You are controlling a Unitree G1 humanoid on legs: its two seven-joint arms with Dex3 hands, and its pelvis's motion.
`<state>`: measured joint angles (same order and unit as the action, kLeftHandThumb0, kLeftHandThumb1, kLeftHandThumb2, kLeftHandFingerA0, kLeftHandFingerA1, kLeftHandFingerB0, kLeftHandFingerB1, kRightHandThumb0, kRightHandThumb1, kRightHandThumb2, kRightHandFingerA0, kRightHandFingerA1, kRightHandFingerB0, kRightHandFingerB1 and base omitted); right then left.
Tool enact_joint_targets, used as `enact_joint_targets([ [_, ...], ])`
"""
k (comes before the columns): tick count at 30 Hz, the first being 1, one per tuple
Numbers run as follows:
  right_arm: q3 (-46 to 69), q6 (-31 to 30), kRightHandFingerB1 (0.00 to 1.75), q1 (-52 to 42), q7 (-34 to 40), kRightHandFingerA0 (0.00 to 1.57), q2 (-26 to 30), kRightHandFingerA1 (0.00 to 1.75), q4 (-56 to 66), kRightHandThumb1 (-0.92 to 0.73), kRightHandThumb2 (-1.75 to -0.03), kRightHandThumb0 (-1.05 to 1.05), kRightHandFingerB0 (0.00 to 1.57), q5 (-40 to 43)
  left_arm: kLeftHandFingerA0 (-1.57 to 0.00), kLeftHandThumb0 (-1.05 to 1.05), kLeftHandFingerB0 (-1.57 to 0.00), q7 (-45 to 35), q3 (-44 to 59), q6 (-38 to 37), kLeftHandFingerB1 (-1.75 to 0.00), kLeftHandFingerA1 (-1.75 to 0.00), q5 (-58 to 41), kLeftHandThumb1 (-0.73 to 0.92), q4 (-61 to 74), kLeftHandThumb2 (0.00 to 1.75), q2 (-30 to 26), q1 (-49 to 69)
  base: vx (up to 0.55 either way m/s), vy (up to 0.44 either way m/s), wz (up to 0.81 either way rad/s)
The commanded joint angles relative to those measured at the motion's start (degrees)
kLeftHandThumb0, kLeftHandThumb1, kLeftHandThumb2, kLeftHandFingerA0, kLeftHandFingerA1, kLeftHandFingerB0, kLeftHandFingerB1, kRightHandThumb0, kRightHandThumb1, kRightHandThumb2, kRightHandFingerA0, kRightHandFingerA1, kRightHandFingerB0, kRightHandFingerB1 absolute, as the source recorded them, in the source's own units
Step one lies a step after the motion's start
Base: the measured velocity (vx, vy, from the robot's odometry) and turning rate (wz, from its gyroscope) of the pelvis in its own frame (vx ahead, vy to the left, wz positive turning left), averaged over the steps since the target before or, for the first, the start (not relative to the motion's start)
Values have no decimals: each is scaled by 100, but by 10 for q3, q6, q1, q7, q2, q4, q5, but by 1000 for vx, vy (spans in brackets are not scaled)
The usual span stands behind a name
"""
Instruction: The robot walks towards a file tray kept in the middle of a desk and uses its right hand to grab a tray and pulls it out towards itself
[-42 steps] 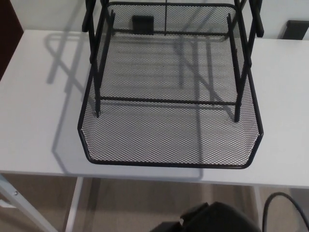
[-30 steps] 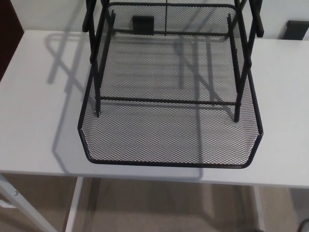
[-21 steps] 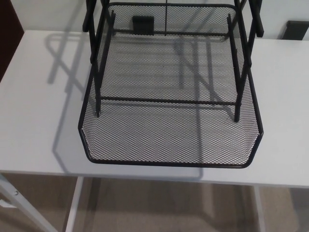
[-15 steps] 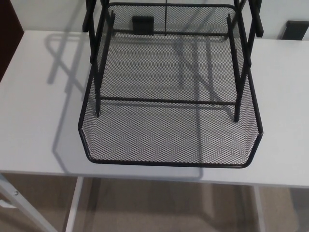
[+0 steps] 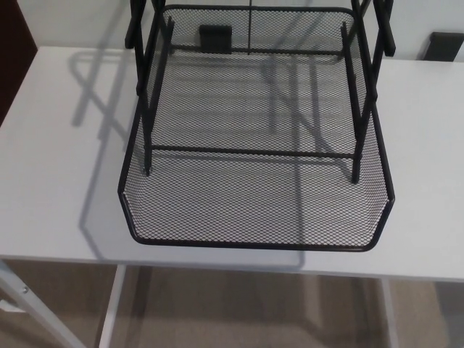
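Head view: the tray (image 5: 254, 210) lies slid out from the rack (image 5: 250, 151), its near rim close to the near edge of the desk (image 5: 58, 181), roughly mid-desk. Neither hand shows, so whether either is released or clenched cannot be told. The pull looks done; if more is wanted, the right hand should hook the near rim at its middle and draw straight back, so the tray does not skew against the rack's posts. Compared with 1.4 s ago, the dark shape at the bottom edge is gone; tray and rack are unmoved.
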<state>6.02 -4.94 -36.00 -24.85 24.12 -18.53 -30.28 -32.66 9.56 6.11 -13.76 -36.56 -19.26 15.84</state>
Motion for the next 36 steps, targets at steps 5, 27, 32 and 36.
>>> enact_joint_targets([
  [5, 144, 106, 0, -3, 67, 0, -149, 8, 43, -60, -93, -94, 0, 235, -36, -53, -26, 38, -16, -79, -44, -39, 58, 36, -43, 52, -19, -3, 0, 0, 0],
  [27, 47, 259, 8, -28, 217, 0, -186, 28, -12, -64, -60, -72, 0, 118, -27, -63, -21, 87, -38, -112, -51, -48, 96, 26, -81, 74, -24, -31, 0, 0, 0],
  [32, 45, 265, 10, -26, 226, 2, -183, 26, -17, -52, -88, -79, 0, 127, -30, -61, -23, 80, -37, -118, -45, -39, 93, 37, -95, 54, -25, -39, 0, 0, 0],
  [36, 41, 270, 14, -30, 226, 0, -181, 28, -12, -51, -89, -78, 0, 136, -31, -58, -24, 84, -38, -121, -43, -39, 97, 37, -100, 53, -27, -43, 0, 0, 0],
])
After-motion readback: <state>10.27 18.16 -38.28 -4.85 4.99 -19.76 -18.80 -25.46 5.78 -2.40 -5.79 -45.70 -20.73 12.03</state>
